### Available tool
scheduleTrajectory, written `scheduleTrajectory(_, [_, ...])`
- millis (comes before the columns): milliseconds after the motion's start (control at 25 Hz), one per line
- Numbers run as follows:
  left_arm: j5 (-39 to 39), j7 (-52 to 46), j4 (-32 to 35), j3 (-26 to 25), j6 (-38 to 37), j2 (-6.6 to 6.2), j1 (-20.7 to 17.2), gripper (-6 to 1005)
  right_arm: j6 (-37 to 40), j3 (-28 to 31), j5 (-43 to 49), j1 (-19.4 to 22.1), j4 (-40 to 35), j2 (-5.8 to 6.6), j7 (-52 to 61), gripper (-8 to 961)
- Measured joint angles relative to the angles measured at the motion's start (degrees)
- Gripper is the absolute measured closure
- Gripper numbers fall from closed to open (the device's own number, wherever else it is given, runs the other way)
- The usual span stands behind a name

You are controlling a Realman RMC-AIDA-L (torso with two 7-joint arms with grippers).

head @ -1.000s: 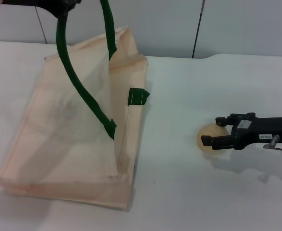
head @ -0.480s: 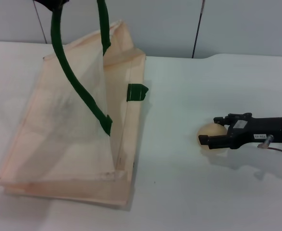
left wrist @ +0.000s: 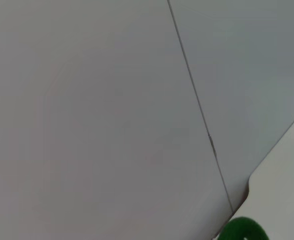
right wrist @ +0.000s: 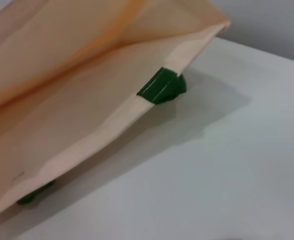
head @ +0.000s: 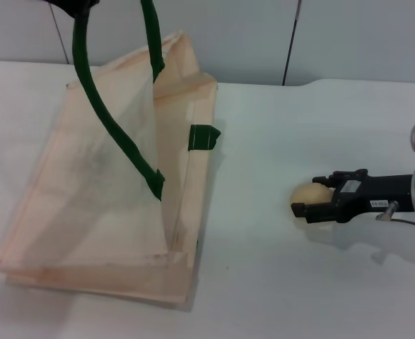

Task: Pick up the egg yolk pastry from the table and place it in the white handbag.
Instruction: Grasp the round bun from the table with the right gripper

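- Bag [right wrist: 76, 125]: cream fabric, lying on the white table [right wrist: 227, 170]; folded edge runs diagonally to a corner near the far wall
- Green tab [right wrist: 162, 86]: on the bag's edge, raised off the table; its shadow falls just beside it
- Second green piece [right wrist: 34, 195]: under the bag's lower edge, partly hidden

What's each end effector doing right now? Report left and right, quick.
Left end effector: at the head view's top edge, holding up the white handbag by its green handle.
Right end effector: around the egg yolk pastry, grip unclear.
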State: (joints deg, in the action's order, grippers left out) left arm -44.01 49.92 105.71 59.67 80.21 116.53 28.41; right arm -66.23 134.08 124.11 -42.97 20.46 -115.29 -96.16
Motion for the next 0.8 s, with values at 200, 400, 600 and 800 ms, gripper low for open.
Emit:
scheduleTrajectory(200, [0.37, 0.0, 0.02, -0.04, 0.03, -0.06, 0.03, 897, 0.04, -0.82, -0.01, 0.04, 0.22, -0.02, 0.37, 110])
scheduleTrajectory(400, [0.4, 0.0, 0.01, -0.35, 0.03, -0.08, 0.06, 897, 0.46, -0.92, -0.01, 0.36, 0.37, -0.02, 0.22, 141])
scheduleTrajectory(600, [0.42, 0.13, -0.07, -0.45, 0.03, -0.08, 0.05, 897, 0.45, -1.17, -0.01, 0.4, 0.51, -0.01, -0.03, 172])
scheduleTrajectory(800, [0.42, 0.19, -0.16, -0.44, 0.03, -0.08, 0.0, 897, 0.49, -1.72, 0.15, 0.19, 0.6, -0.07, -0.05, 207])
